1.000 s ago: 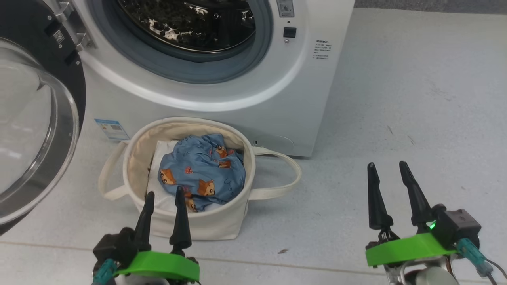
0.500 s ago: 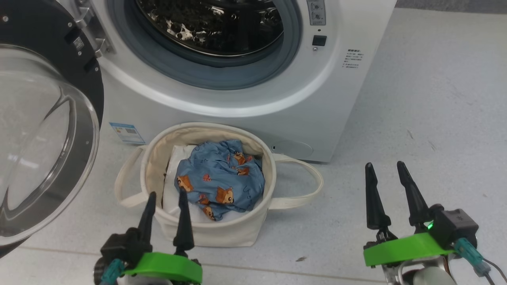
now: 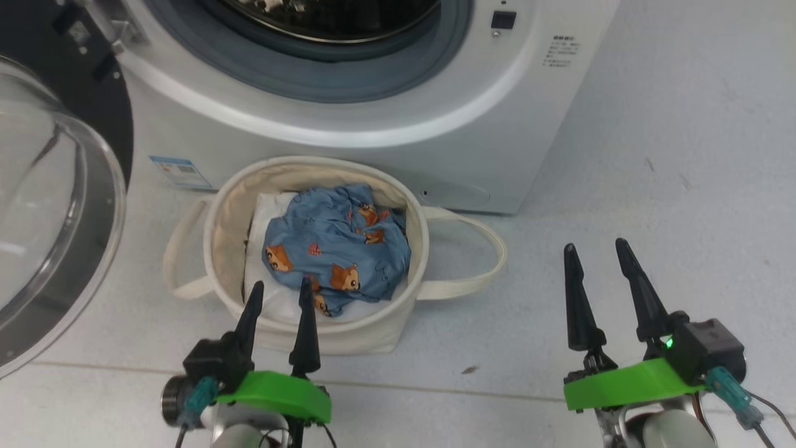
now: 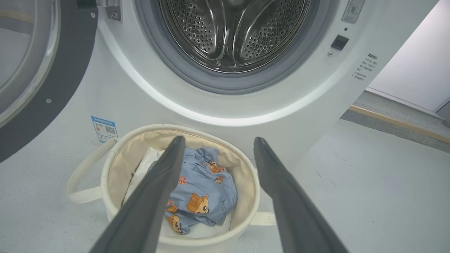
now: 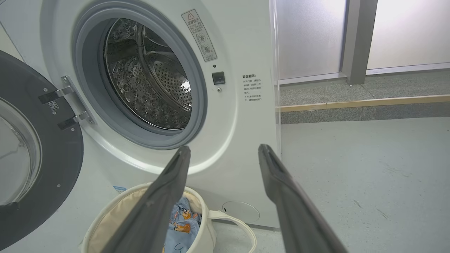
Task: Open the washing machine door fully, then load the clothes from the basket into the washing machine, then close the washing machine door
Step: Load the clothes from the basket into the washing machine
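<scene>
The white washing machine (image 3: pixel 348 143) stands ahead with its steel drum (image 4: pixel 232 31) exposed. Its black-rimmed glass door (image 3: pixel 50 205) hangs swung wide at the left. On the floor before it sits the cream canvas basket (image 3: pixel 348 333) holding the blue bear-print clothes (image 3: pixel 336 246) on a white bundle (image 3: pixel 273 298). My left gripper (image 3: pixel 281 289) hovers open just above the basket's near rim, fingers pointing at the clothes (image 4: pixel 205 191). Out to the right, over bare floor, my right gripper (image 3: pixel 596 249) is open and holds nothing.
A blue label sticker (image 3: pixel 176 172) marks the machine's lower left corner. The basket's loop handles (image 3: pixel 472 261) lie out on both sides. A raised grey step with a wooden edge (image 5: pixel 362 103) runs behind the machine to the right. Pale floor spreads right of the basket.
The head camera has tilted down, so the machine sits higher in view. My left gripper has moved forward to the basket's near rim. The right gripper has moved too.
</scene>
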